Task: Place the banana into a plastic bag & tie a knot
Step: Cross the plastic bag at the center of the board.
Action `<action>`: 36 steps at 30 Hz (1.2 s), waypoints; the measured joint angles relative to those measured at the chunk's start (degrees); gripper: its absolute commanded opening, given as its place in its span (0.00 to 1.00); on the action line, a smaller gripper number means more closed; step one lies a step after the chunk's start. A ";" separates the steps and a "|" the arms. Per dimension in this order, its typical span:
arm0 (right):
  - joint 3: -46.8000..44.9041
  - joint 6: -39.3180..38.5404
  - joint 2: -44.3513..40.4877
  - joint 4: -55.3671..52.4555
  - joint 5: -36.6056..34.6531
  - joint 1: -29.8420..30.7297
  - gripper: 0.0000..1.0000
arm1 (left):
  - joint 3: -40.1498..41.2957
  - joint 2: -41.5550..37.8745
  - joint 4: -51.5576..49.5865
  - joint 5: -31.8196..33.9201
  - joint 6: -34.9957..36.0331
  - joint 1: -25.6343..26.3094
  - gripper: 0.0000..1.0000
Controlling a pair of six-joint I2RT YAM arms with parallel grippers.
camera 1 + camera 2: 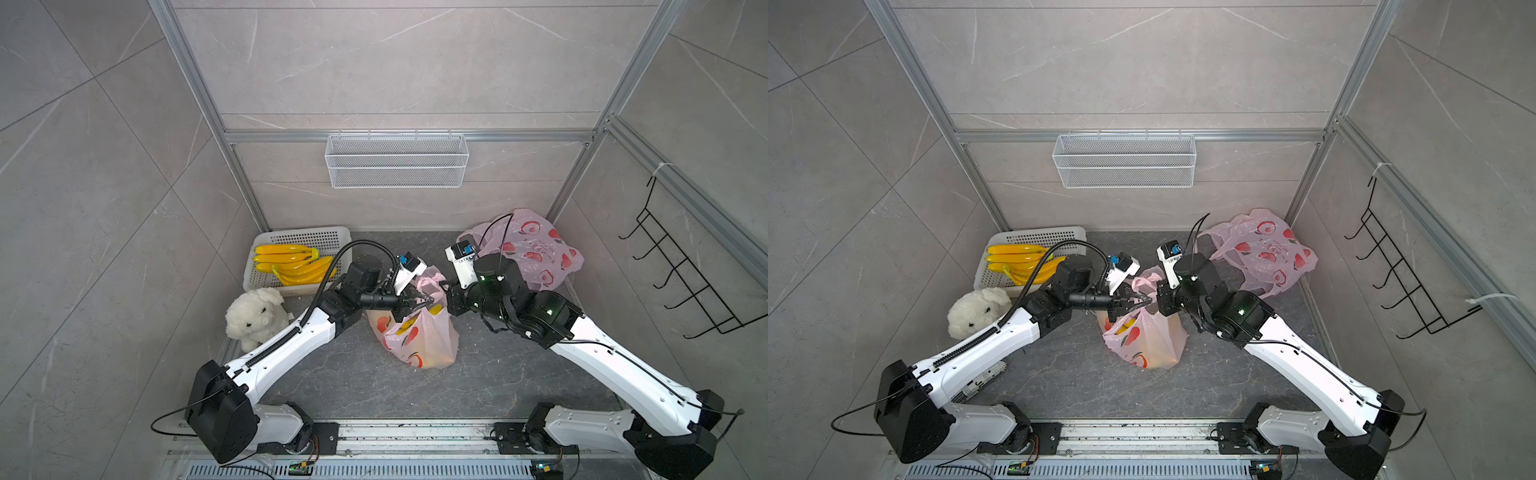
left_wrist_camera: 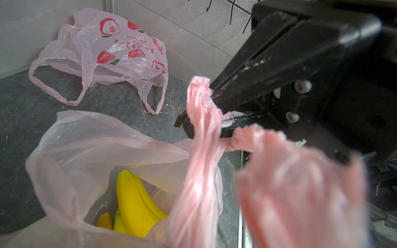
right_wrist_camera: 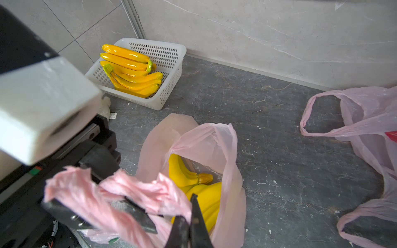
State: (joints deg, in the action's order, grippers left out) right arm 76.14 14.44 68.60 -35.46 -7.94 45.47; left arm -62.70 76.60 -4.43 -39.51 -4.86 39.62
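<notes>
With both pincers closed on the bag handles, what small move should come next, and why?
Probably draw the left pincer and right pincer slightly apart to cinch the handles: both are shut on them, the strands seem crossed, the banana already lies in the bag, and its mouth gapes.

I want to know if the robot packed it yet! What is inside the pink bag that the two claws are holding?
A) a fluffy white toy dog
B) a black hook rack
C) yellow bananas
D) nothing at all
C: yellow bananas show through the open mouth of the pink bag in both wrist views.
</notes>
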 measured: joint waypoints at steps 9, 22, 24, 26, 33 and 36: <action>1.77 0.00 0.02 0.37 -1.90 -0.33 0.02 | -0.07 1.57 -3.37 0.15 -0.15 -1.05 0.16; -0.31 0.46 -0.52 -0.37 -5.84 -0.24 0.05 | -0.07 1.60 -3.06 0.66 -1.29 -1.05 0.06; -0.52 0.61 -0.81 -0.63 -6.03 0.02 0.05 | -0.07 1.60 -3.06 0.70 -1.42 -1.05 0.10; -0.52 0.87 -0.85 -0.70 -6.16 0.55 0.05 | -0.07 1.60 -3.06 0.76 -1.55 -1.05 0.14; -0.15 2.80 0.55 -0.74 -6.19 1.40 0.03 | -0.07 1.55 -3.23 0.87 -1.57 -1.05 0.27; 0.94 3.28 2.49 -0.72 -5.97 1.49 0.03 | -0.07 1.55 -3.32 0.87 -1.57 -1.05 0.30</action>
State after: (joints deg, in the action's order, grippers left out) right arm 77.08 17.72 71.09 -36.18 -13.91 46.96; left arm -62.76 78.15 -7.75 -38.63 -6.44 38.57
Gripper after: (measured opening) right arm 0.040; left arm 0.278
